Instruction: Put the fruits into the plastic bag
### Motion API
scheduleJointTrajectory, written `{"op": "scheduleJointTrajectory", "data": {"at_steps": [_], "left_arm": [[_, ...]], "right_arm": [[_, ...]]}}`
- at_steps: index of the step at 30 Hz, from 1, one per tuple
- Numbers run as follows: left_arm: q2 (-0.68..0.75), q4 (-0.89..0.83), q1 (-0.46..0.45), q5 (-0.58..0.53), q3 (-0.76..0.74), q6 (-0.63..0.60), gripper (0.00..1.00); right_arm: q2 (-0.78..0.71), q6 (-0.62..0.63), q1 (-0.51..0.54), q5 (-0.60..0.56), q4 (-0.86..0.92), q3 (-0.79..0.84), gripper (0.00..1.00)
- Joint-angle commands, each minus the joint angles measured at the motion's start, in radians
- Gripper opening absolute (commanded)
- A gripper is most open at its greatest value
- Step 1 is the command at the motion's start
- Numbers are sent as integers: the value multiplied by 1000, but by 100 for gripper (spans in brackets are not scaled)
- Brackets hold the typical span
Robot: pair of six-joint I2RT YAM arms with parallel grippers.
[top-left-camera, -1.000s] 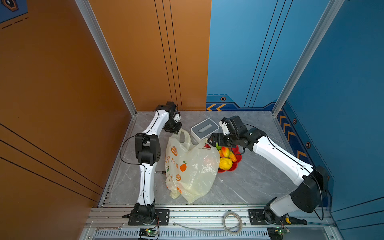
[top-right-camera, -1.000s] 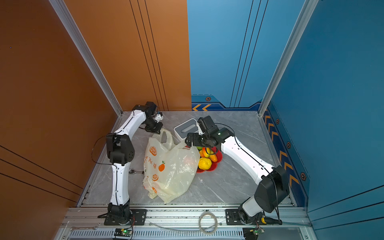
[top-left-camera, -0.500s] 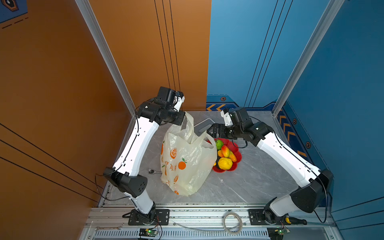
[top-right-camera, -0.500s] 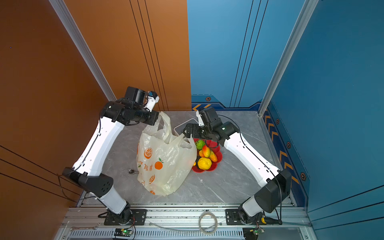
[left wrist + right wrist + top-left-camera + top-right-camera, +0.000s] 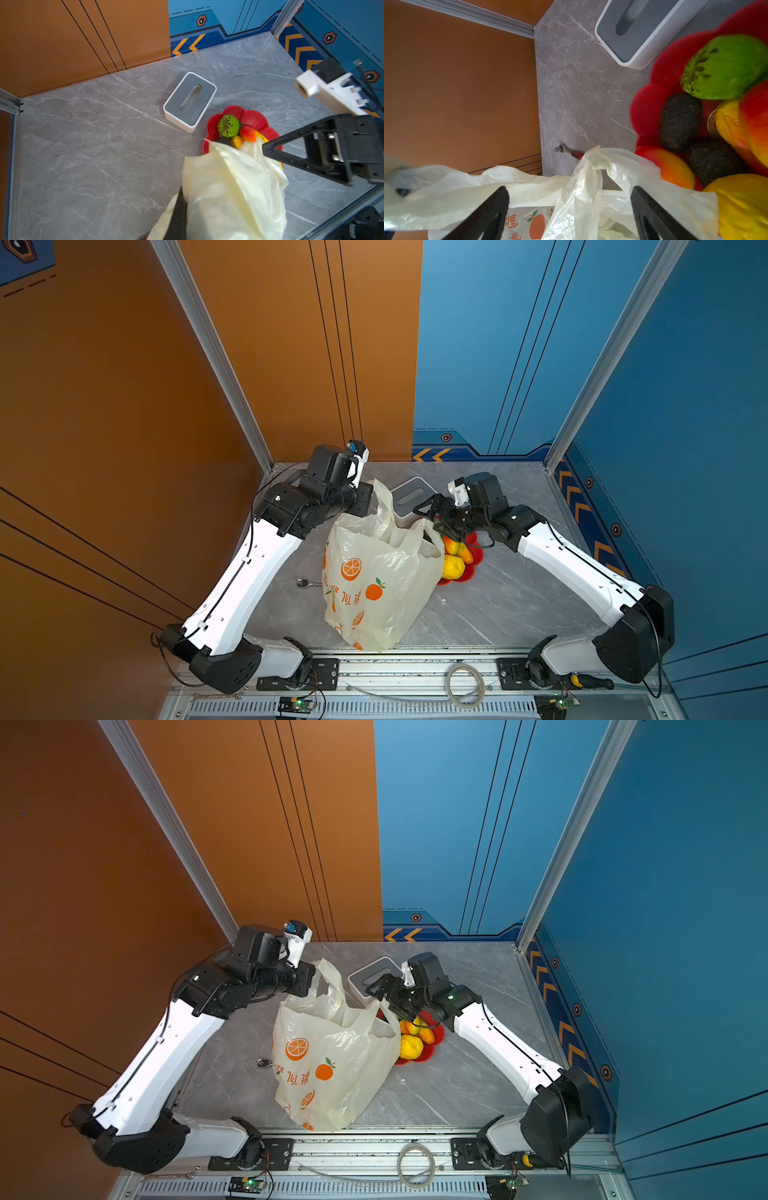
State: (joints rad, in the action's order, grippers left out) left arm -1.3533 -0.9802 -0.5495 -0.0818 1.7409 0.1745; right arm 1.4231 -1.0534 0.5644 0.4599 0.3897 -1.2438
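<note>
The cream-yellow plastic bag (image 5: 382,572) (image 5: 332,1052) stands upright on the grey floor. My left gripper (image 5: 369,498) (image 5: 178,214) is shut on its left handle loop and holds it up. My right gripper (image 5: 432,517) (image 5: 570,190) is open, its black fingers (image 5: 500,199) on either side of the bag's other handle without pinching it. The fruits lie in a red flower-shaped dish (image 5: 255,116) right of the bag: a green one (image 5: 724,66), two dark rough ones (image 5: 680,120), a red-orange one (image 5: 668,166) and a yellow one (image 5: 453,566).
A white-grey box with a slot (image 5: 409,499) (image 5: 190,101) sits behind the bag and dish. A small ratchet tool (image 5: 302,582) (image 5: 564,150) lies on the floor left of the bag. Orange wall on the left, blue walls at back and right.
My left arm has risen and pulled the bag's handle up, so the bag stands taller. My right gripper has risen a little, still at the other handle, its jaws slightly narrower.
</note>
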Motion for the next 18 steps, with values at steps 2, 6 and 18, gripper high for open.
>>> {"op": "scheduleJointTrajectory", "data": {"at_steps": [2,6,18], "left_arm": [[21,26,-27,-39,-27,24,0],[30,26,-42,-51,-38,24,0],[32,27,-49,-75,-28,13,0]], "right_arm": [[34,-144,7,31,-137,15,88],[58,-183,18,26,-155,25,85],[-97,-184,116,-149,16,58,89]]}}
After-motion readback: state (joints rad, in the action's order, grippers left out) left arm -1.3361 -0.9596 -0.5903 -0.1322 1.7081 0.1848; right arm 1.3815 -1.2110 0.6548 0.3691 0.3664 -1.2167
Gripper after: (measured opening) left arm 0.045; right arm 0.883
